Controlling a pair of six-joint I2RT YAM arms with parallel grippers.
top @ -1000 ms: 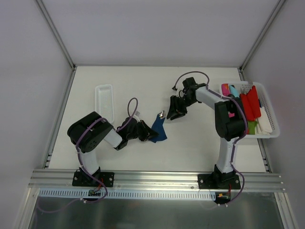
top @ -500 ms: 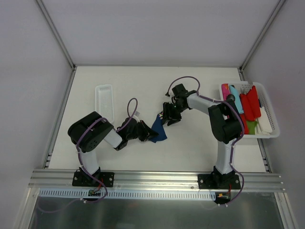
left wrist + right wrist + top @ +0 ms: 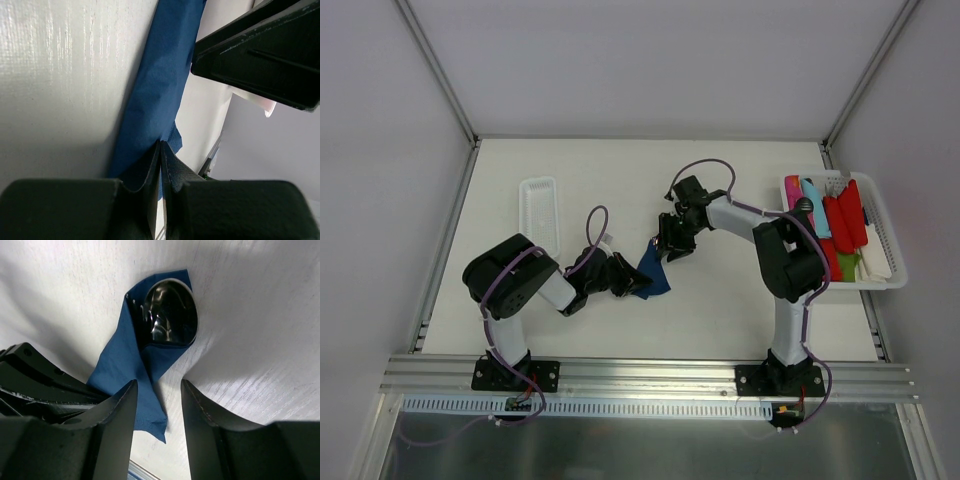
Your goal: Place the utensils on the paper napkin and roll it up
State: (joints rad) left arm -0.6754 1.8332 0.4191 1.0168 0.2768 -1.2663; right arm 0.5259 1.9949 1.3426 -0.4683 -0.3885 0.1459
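A dark navy-blue napkin (image 3: 653, 270), plain and unpatterned, lies on an off-white counter (image 3: 620, 180) with a fine, faint grain. In the napkin's fold sits a spoon (image 3: 169, 315), its shiny silver bowl mirroring dark, almost black reflections. The left pincer (image 3: 161, 150) and right pincer (image 3: 158, 385) are matt black. The arms are black with white segments, and purple cables (image 3: 597, 222) loop along them. A tray (image 3: 539, 212) is white. A white basket (image 3: 876, 285) holds red (image 3: 845, 220), pink (image 3: 792, 186), turquoise (image 3: 811, 190) and green (image 3: 847, 266) pieces.
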